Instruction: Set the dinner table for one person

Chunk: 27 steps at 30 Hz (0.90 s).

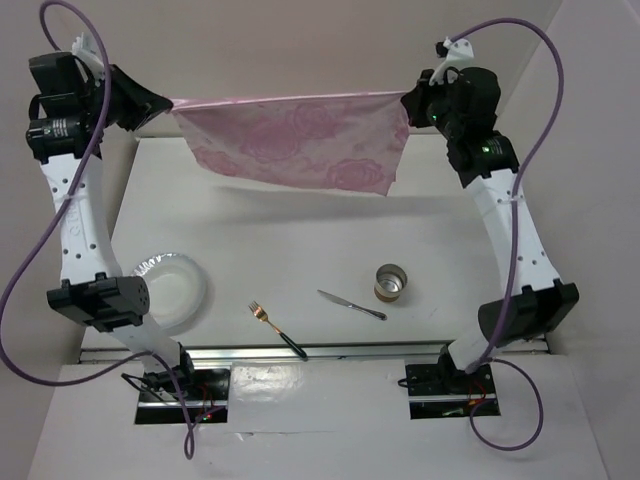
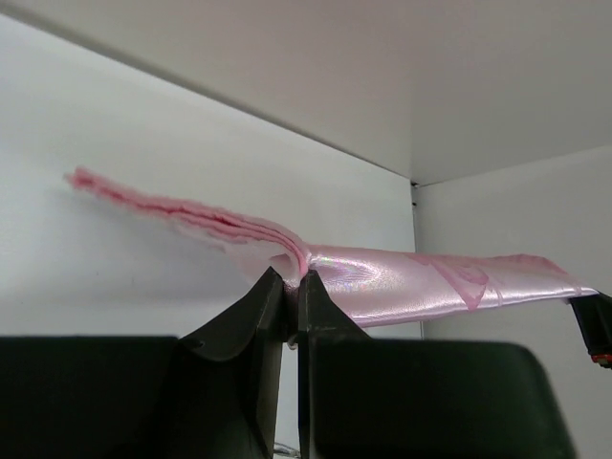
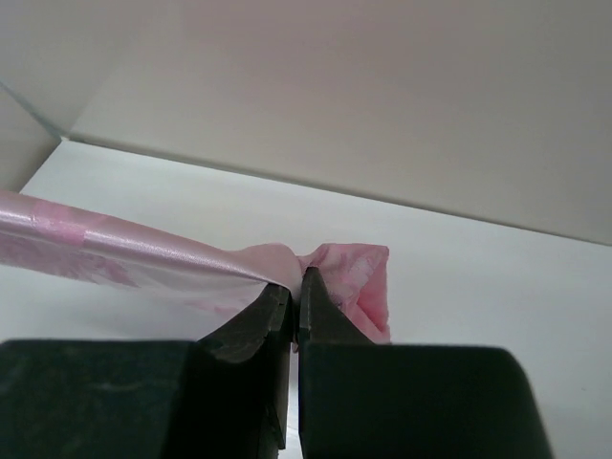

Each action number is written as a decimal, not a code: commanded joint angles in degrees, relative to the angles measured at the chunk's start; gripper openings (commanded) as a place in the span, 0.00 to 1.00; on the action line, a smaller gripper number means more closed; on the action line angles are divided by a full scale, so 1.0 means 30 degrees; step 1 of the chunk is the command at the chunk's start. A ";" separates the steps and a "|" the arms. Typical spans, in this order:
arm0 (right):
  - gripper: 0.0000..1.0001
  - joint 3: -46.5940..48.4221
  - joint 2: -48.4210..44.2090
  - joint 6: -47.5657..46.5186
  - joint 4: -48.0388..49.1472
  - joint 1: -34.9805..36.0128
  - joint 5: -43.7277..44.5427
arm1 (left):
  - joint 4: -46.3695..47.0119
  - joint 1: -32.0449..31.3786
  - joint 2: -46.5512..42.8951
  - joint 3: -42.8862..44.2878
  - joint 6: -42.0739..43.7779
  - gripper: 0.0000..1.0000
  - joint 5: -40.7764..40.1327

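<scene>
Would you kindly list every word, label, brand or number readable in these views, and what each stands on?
No text can be read in any view.
The pink mat: rose pattern only, no lettering.
The motor on the left arm: faint pale marks, too blurred to read.
The small round tin: no legible label.

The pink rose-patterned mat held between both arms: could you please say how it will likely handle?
The pink rose-patterned translucent mat is probably floppy: it drapes below its taut top edge. It seems light, as the left tool and right tool carry it by pinched corners. Its glossy sheen suggests it may slip.
</scene>
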 commanded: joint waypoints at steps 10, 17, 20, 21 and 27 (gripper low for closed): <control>0.00 -0.1963 -0.5250 -0.2905 -0.1191 -0.0358 0.0819 | 0.2031 0.0910 -0.1384 -0.0615 -0.0636 0.00 0.1203; 0.00 -0.1793 -0.2036 -0.2553 0.1176 -0.0737 0.0819 | 0.2383 -0.0347 0.1453 0.0203 -0.0636 0.00 0.1027; 0.00 -0.0182 -0.0509 -0.1998 0.2029 -0.1350 0.0819 | 0.2673 -0.0526 0.2599 0.1404 -0.0460 0.00 0.1462; 0.00 0.0344 0.0627 -0.1996 0.2525 -0.1528 0.0529 | 0.2676 -0.0526 0.3589 0.1754 -0.0460 0.00 0.1844; 0.00 0.4973 0.5024 -0.1061 0.3671 -0.1996 0.0207 | 0.5184 -0.0526 0.6146 0.4336 -0.1454 0.00 0.2900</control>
